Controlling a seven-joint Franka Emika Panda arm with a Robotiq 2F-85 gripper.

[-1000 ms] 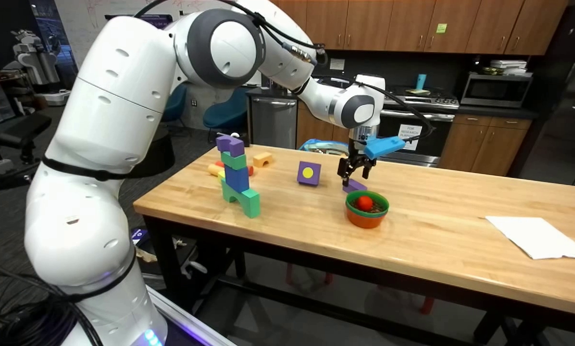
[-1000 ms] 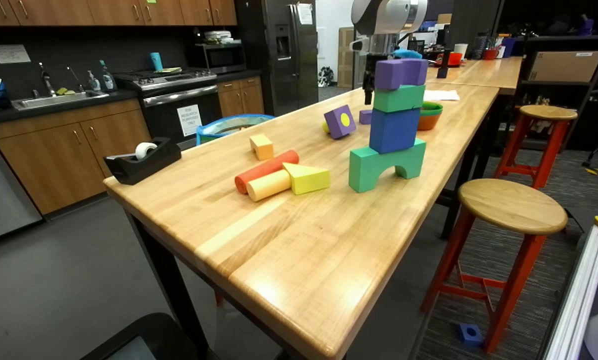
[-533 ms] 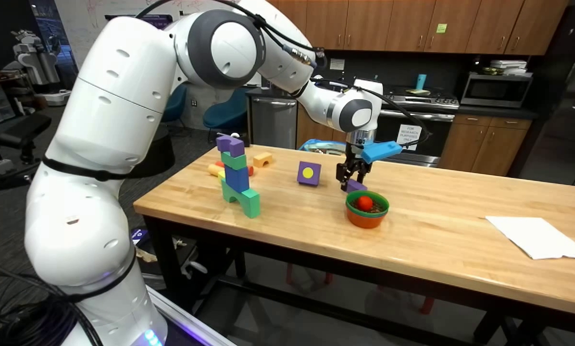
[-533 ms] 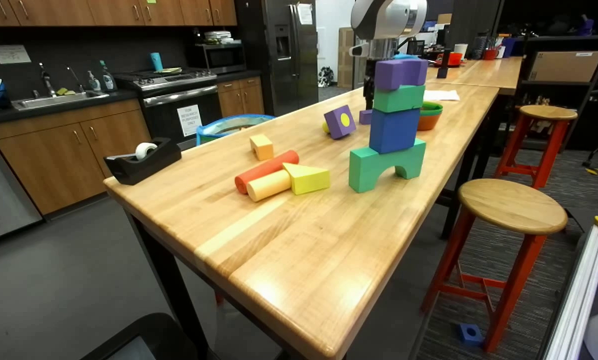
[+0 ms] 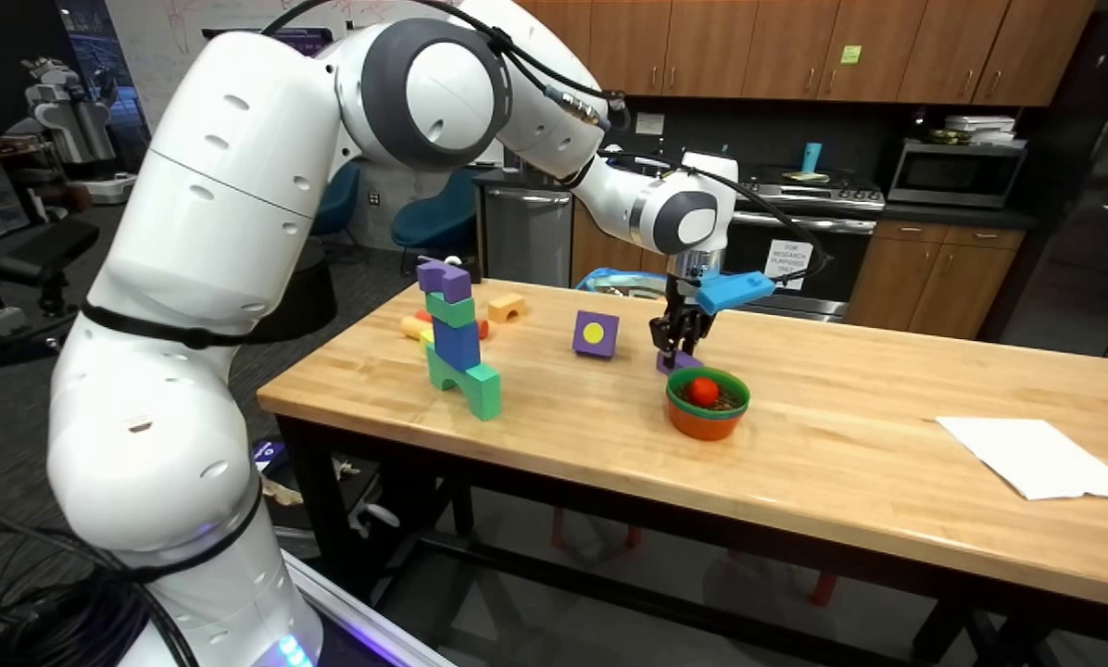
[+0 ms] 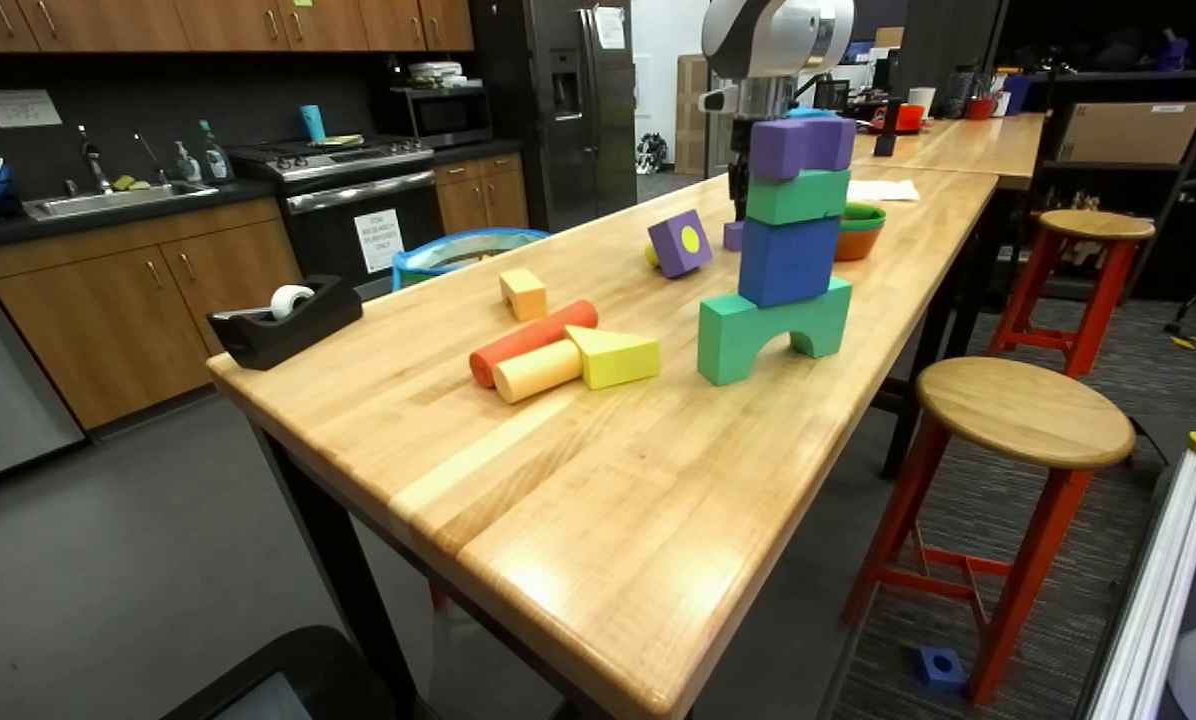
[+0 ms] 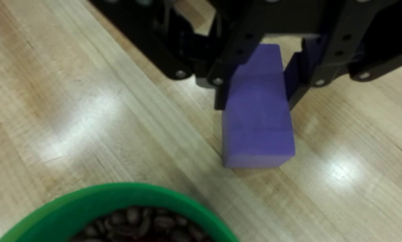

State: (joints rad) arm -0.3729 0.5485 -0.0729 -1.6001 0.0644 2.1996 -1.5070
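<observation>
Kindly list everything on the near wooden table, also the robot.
Rectangular block: one, purple, between jaws
Nested bowls: at least two, green and orange, near block
Bean-like pieces: many, brown, inside
Roundish thing: one, red, on these
Tower: four, green arch, blue block, green block, purple arch, stacked upwards
Cube: one, purple, yellow circle, between tower and jaws
Cylinders: two, red, pale orange, side by side
Wedge: one, yellow, beside cylinders
Small arch: one, orange, near cylinders
Tape dispenser: one, black, table corner
Paper sheet: one, white, far from tower
Robot arm: one, white, overhead
Jaws: one pair, black, closed on block
</observation>
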